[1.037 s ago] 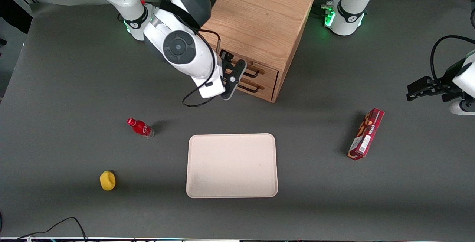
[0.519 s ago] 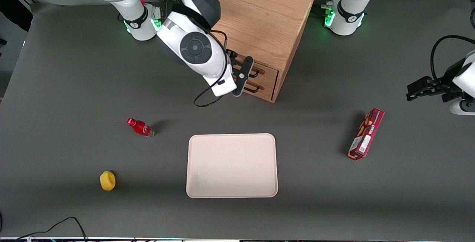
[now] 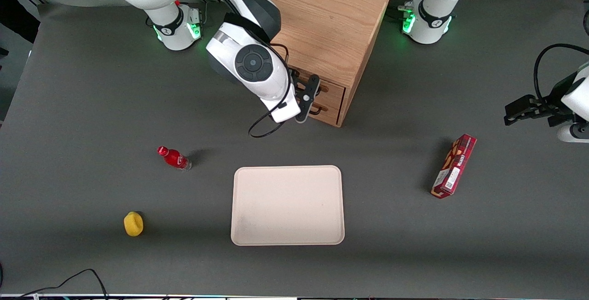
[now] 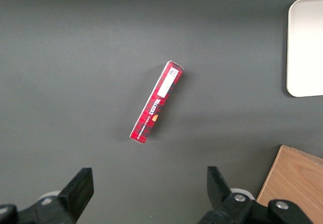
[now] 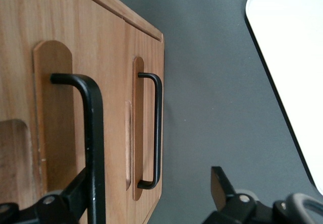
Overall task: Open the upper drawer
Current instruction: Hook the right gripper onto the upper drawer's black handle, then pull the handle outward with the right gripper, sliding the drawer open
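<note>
The oak cabinet (image 3: 329, 19) stands at the back of the table with its two drawer fronts facing the front camera. The upper drawer (image 3: 332, 89) looks closed; most of its thin black wire handle (image 5: 94, 143) is covered by the arm in the front view. My right gripper (image 3: 308, 99) is right in front of the drawer fronts, fingers open. In the right wrist view the gripper (image 5: 149, 201) has the upper handle between its open fingers, close against one finger (image 5: 75, 193), with nothing gripped. The lower drawer's handle (image 5: 157, 130) is farther from the wrist.
A beige tray (image 3: 287, 205) lies nearer the front camera than the cabinet. A red bottle (image 3: 174, 158) and a yellow object (image 3: 133, 223) lie toward the working arm's end. A red box (image 3: 454, 165) lies toward the parked arm's end, also in the left wrist view (image 4: 156, 101).
My right gripper has moved along the cabinet's front toward the parked arm's end and in to the drawer handles. The drawers have not moved.
</note>
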Motion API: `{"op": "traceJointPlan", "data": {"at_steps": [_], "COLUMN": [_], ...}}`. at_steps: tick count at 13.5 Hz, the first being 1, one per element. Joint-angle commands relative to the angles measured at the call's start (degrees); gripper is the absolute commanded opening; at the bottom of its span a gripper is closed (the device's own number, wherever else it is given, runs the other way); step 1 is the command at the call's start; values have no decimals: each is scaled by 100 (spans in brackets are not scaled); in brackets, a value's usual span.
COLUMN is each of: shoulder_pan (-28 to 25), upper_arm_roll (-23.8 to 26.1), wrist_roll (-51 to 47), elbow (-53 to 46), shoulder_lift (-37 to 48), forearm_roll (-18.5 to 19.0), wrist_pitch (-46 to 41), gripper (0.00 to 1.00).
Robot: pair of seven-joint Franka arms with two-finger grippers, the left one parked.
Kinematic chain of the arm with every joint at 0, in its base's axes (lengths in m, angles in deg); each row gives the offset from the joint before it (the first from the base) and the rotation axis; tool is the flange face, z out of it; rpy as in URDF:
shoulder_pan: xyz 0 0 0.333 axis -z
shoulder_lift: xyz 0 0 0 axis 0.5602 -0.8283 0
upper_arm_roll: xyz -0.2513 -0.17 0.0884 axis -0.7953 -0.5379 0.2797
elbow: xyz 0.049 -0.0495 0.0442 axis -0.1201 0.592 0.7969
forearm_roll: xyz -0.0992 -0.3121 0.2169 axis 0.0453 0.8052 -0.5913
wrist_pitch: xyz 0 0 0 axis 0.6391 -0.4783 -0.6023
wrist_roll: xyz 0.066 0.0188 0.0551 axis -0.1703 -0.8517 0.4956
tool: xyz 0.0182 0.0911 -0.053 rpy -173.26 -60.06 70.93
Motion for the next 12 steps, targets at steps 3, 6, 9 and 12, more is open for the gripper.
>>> {"op": "traceJointPlan", "data": {"at_steps": [3,6,9,12], "shoulder_pan": [-8,53,89,89], "upper_arm_roll": [-59,-103,-243,-507], "wrist_roll": [190,173,190,392], "elbow": [-22,-39,-57,-205], "shoulder_lift": [-143,-143,-143,-143], "forearm_roll": [385,394,525,508], "wrist_pitch": [329,383,400,409], "gripper": [100,100,100,100]}}
